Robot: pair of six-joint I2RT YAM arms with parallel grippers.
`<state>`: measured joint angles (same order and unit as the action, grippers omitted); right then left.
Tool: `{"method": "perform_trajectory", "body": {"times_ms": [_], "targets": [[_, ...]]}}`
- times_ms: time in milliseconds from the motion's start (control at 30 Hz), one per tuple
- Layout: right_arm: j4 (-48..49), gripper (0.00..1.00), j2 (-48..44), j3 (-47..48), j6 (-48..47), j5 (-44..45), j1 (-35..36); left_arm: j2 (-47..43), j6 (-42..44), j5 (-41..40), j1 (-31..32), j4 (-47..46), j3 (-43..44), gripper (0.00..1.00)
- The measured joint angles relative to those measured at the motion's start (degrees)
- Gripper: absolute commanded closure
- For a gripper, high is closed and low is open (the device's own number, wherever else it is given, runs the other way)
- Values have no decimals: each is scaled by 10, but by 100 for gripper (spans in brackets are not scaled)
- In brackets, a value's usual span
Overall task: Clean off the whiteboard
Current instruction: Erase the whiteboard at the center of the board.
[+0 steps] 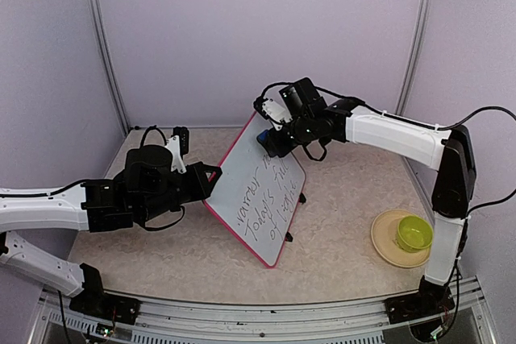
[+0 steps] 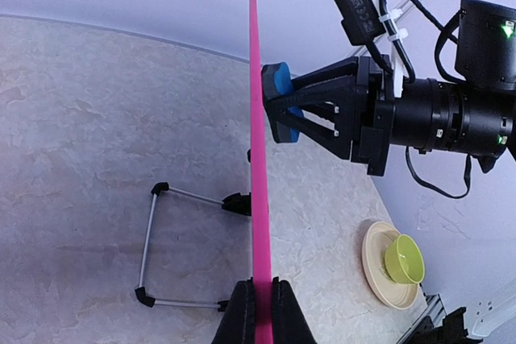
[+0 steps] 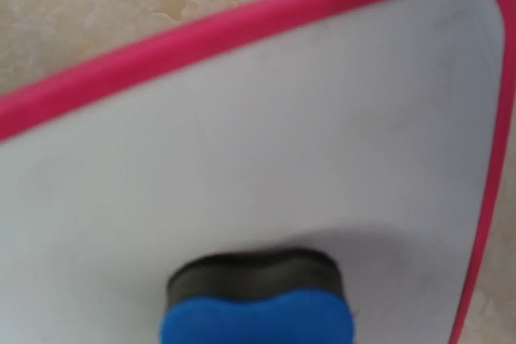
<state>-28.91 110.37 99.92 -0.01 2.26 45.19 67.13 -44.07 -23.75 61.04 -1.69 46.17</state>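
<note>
Plainly the wiping step is under way: the right hand (image 2: 284, 107) is clenched on a blue eraser (image 2: 279, 84), whose dark felt face lies against the whiteboard (image 1: 260, 191) close to its top far corner. In the right wrist view the patch of board around the eraser looks clean. The left hand (image 1: 211, 176) is clenched on the board's pink rim at the left edge, which I take to be bracing it against the push. The board stands tilted on its wire stand (image 2: 149, 247) about the middle of the bench (image 1: 339, 267), with one lower corner toward the near edge. Dark handwriting (image 1: 264, 203) covers its middle and lower part, so most of the job looks undone. The next move probably calls for drawing the eraser down across those lines with steady pressure while the left grip keeps the board from tipping or sliding. The right arm rises upright from the near right corner, then reaches left across the bench to the board's top. The left arm lies low, stretched in from the left edge. A plate (image 1: 385, 241) with a green bowl (image 1: 414, 234) sits well apart near the right edge.
</note>
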Motion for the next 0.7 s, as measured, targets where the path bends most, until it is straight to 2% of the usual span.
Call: {"method": "perform_trajectory", "body": {"times_ms": [167, 433, 700], "targets": [[6, 100, 0, -4, 0, 0, 0, 0, 0, 0, 0, 0, 0, 100], [45, 100, -7, -65, 8, -2, -15, 0, -5, -3, -2, 3, 0, 100], [14, 100, -2, -40, 9, -10, -21, 0, -5, 0, -2, 0, 0, 100]]}}
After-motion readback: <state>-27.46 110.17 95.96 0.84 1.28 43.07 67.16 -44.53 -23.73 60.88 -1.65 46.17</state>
